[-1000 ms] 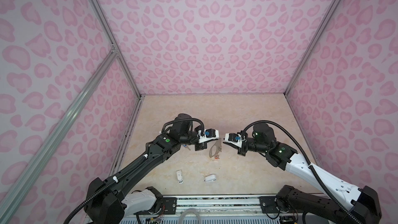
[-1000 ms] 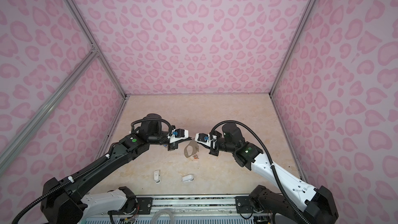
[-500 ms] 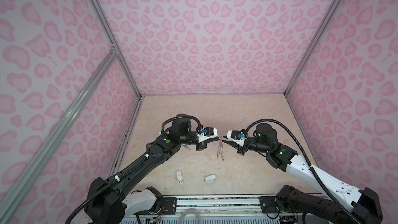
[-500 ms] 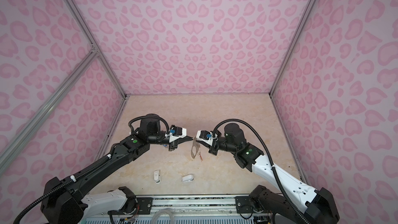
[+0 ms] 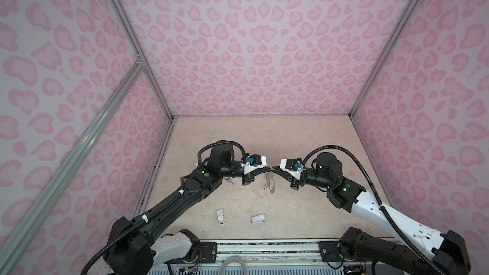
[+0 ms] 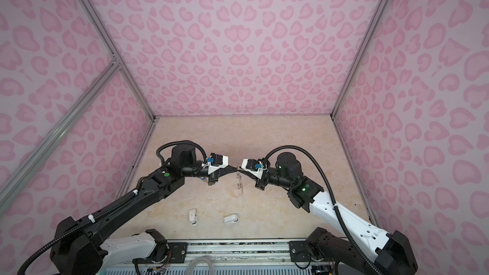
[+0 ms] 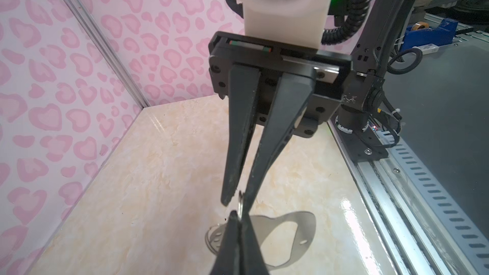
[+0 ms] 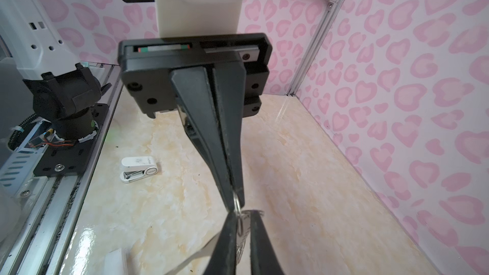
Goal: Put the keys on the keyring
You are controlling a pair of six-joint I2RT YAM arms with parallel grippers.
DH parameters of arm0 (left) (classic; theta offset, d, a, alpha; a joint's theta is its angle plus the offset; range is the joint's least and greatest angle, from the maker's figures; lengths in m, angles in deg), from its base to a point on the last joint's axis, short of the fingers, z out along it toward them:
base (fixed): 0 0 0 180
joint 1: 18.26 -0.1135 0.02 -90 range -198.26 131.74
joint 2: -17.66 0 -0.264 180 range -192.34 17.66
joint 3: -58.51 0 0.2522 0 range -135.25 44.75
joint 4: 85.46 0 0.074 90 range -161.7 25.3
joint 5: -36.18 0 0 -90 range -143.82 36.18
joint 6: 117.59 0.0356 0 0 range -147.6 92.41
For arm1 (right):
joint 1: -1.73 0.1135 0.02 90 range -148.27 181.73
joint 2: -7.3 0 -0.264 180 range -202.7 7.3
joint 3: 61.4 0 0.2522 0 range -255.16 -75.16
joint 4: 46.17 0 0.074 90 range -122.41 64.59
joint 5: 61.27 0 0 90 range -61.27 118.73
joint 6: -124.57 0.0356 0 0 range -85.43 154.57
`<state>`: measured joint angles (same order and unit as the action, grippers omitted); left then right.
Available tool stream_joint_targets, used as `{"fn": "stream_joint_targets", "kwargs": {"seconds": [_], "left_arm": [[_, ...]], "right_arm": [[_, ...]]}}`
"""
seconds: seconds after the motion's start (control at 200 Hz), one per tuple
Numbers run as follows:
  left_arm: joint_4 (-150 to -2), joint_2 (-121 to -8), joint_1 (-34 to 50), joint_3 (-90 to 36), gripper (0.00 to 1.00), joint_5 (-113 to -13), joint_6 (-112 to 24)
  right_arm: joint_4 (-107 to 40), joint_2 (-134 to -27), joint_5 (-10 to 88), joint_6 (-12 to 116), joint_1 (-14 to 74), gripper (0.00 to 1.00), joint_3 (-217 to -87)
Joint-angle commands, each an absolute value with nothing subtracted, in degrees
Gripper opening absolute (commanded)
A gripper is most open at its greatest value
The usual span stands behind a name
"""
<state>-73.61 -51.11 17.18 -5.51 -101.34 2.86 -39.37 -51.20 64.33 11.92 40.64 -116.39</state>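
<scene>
left tool (image 6: pixel 234 171) + right tool (image 6: pixel 240 173): tips nearly touching | keyring (image 6: pixel 239 184): hangs edge-on just below

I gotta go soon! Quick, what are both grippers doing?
Left gripper: shut on the keyring.
Right gripper: jaws almost shut by it; cannot tell if holding.

left arm (image 5: pixel 169 205) black, white base link (image 5: pixel 172 244), green LED (image 5: pixel 206 174), white zip ties (image 5: pixel 144 217), corrugated cable (image 5: pixel 219 142). right arm (image 5: pixel 341 191) black wrist, white forearm (image 5: pixel 397 220), green LEDs (image 5: pixel 346 187). left gripper (image 5: pixel 268 172), right gripper (image 5: pixel 274 168): tapered black jaws, white camera housings (image 5: pixel 258 164), blue connectors (image 5: pixel 249 159).
</scene>
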Motion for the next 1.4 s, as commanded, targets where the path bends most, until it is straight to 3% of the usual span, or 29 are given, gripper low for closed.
{"fn": "stream_joint_targets", "kwargs": {"seconds": [0.0, 0.115, 0.22, 0.355, 0.665, 0.805, 1.2, 1.395], "left_arm": [[-76.1, -50.8, 17.5, -5.2, 0.04, -102.6, 2.7], [-74.9, -50.9, 17.6, -5.4, 0.05, -101.8, 3.4], [-72.3, -50.1, 17.7, -6.0, 0.33, -95.7, 5.3], [-66.2, -48.5, 17.8, -8.3, 0.40, -91.1, 11.3], [-62.1, -48.4, 21.8, -10.9, 0.38, -86.1, 17.8], [-61.3, -48.8, 22.3, -11.5, 0.28, -84.9, 18.9], [-58.2, -50.8, 23.5, -13.3, 0.18, -84.5, 21.4], [-57.8, -51.4, 23.8, -14.0, 0.04, -85.2, 21.7]], "right_arm": [[-41.9, -51.7, 65.0, 12.6, 40.8, 0.07, -116.3], [-40.6, -51.9, 65.0, 11.6, 41.0, 0.00, -116.6], [-36.6, -51.7, 64.1, 10.1, 41.0, 0.00, -117.9], [-27.5, -52.3, 62.8, 7.4, 40.8, 0.00, -121.5], [-17.9, -55.1, 63.8, 5.8, 40.4, 0.00, -127.4], [-16.1, -56.0, 64.8, 5.3, 40.4, 0.00, -128.7], [-14.1, -56.6, 66.4, 4.0, 40.4, 0.00, -130.3], [-14.1, -56.8, 66.7, 3.9, 40.4, 0.00, -130.6]]}}
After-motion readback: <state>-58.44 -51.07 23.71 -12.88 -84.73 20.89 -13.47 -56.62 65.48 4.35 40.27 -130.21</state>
